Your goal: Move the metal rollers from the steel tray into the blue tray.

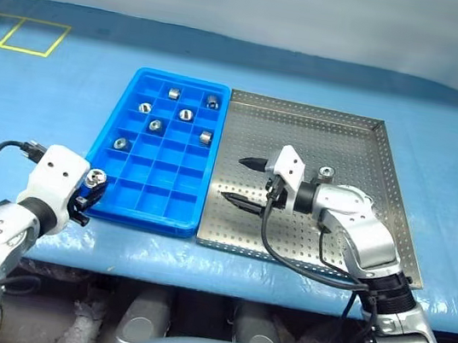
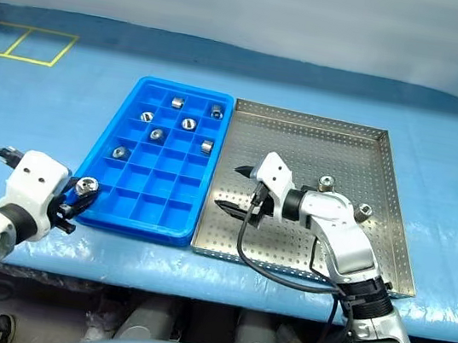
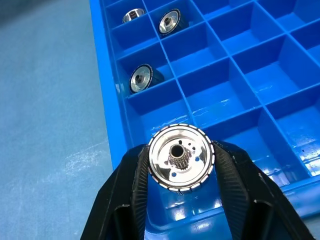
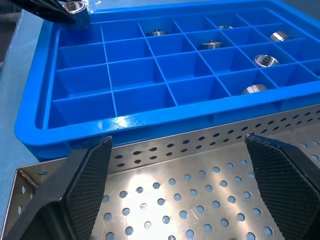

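One shiny roller (image 3: 181, 157) sits pinched in the left gripper (image 1: 91, 188), hole facing up, right over the near left corner of the blue tray (image 1: 171, 224). Two more rollers (image 1: 326, 172) wait in the steel tray (image 1: 364, 131), just behind the right gripper (image 1: 244, 180), whose fingers are spread wide.

blue tray (image 1: 125, 175) near rows bare, far cells filled
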Available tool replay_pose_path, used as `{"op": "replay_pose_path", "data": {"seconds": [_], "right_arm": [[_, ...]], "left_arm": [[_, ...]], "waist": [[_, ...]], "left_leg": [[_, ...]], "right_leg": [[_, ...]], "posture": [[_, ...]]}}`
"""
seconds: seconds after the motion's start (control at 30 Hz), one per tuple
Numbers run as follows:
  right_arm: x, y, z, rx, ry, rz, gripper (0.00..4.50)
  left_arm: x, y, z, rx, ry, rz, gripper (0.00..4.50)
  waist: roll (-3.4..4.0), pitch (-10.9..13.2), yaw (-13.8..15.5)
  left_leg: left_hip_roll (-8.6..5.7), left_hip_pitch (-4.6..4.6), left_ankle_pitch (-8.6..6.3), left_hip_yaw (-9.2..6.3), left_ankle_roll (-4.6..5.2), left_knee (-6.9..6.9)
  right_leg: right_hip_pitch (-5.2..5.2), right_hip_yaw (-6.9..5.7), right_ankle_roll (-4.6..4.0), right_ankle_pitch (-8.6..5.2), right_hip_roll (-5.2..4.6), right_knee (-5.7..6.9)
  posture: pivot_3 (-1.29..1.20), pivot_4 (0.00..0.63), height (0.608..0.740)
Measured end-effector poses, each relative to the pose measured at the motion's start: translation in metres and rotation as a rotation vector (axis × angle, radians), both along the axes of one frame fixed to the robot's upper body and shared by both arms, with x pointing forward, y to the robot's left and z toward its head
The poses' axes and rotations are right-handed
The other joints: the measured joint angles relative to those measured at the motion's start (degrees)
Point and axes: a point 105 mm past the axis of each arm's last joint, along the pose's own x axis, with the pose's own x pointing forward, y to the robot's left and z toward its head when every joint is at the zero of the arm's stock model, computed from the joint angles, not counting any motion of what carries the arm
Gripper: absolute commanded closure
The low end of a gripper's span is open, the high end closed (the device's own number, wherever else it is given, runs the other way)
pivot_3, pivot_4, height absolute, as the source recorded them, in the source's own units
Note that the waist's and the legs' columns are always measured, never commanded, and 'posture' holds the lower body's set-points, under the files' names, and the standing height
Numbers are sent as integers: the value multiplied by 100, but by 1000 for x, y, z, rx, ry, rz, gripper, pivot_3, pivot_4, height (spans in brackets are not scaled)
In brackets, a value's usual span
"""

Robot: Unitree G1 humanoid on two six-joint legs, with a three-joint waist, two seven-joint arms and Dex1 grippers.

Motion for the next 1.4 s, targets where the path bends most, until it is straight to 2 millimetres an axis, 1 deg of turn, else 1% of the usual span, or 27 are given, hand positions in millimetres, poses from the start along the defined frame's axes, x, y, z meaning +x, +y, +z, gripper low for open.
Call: {"op": "replay_pose_path", "data": {"seconds": [0.1,0.23,0.3,0.33,0.47,0.63,0.73,0.8,0.87,0.97,1.03,1.13,1.23,1.3,1.4], "right_arm": [[0,-2,-1,-6,1,-7,0],[1,-4,-2,-5,0,-26,0],[1,-5,-3,-6,-2,-35,0],[1,-5,-3,-7,-1,-37,0],[2,-6,-3,-8,-14,-50,0],[3,-9,-4,-5,-16,-69,0],[3,-12,-3,-6,-20,-80,0],[3,-12,0,-4,-35,-87,0],[4,-16,2,1,-48,-114,0],[4,-25,9,11,-89,-173,0],[2,-30,11,6,-107,-207,0],[-2,-42,9,-23,-116,-263,0],[-8,-57,6,-74,-120,-319,0],[-12,-64,3,-94,-112,-346,0],[-14,-68,3,-106,-109,-370,0]], "left_arm": [[2,1,-5,-1,9,7,2811],[5,8,-11,5,26,44,2811],[7,9,-9,9,14,48,2067],[9,9,-7,11,4,47,1809],[13,8,-2,15,-24,42,497],[18,3,4,-8,-45,21,497],[22,-7,8,-57,-76,-25,497],[28,-20,17,-115,-127,-81,497],[37,-40,30,-180,-204,-175,497],[59,-79,48,-254,-299,-349,497],[75,-102,52,-299,-317,-433,497],[98,-136,44,-325,-274,-540,497],[116,-163,36,-308,-223,-631,497],[127,-174,31,-277,-194,-681,497],[132,-184,25,-279,-168,-733,497]], "waist": [[0,0,-8],[0,0,-8],[0,0,-9],[0,0,-9],[0,0,-13],[0,0,-24],[0,0,-23],[0,0,-24],[0,0,-10],[4,-3,-5],[4,-4,-46],[5,-4,-163],[8,-5,-333],[8,-5,-434],[11,-6,-677]], "left_leg": [[0,0,1,0,-2,-6],[0,0,2,-2,-3,-11],[0,1,2,-2,-3,-11],[0,0,2,-3,-3,-11],[0,1,2,-2,-4,-12],[-1,0,2,-2,-4,-13],[-1,0,2,-3,-5,-14],[-1,0,3,-3,-6,-13],[-4,0,5,-4,-8,-13],[-10,3,7,-4,-10,-12],[-10,6,7,1,-8,-11],[-12,4,4,4,-1,-10],[-11,-3,1,7,3,-11],[-10,-8,0,11,5,-11],[-4,-8,-3,24,10,-11]], "right_leg": [[-1,0,-4,-2,0,0],[-3,-2,-4,-1,0,0],[-3,-3,-4,-1,-1,0],[-3,-3,-4,-1,-1,0],[-3,-3,-8,-4,-1,-1],[-3,-3,-8,-4,-1,-1],[-3,-4,-9,-4,-2,-1],[-2,-4,-10,-4,-2,-1],[0,-6,-10,-4,-4,-2],[10,-7,-14,0,-6,-5],[12,-4,-11,3,-4,-7],[13,-1,5,12,-2,-11],[5,2,9,14,0,-10],[-2,5,10,14,2,-11],[-10,22,15,16,7,-10]], "posture": [[49,150,740],[41,150,740],[36,150,740],[36,150,740],[22,150,740],[4,150,740],[-7,150,740],[-41,150,740],[-48,150,740],[-104,150,740],[-149,150,740],[-186,150,740],[-254,150,740],[-254,150,740],[-315,150,740]]}}
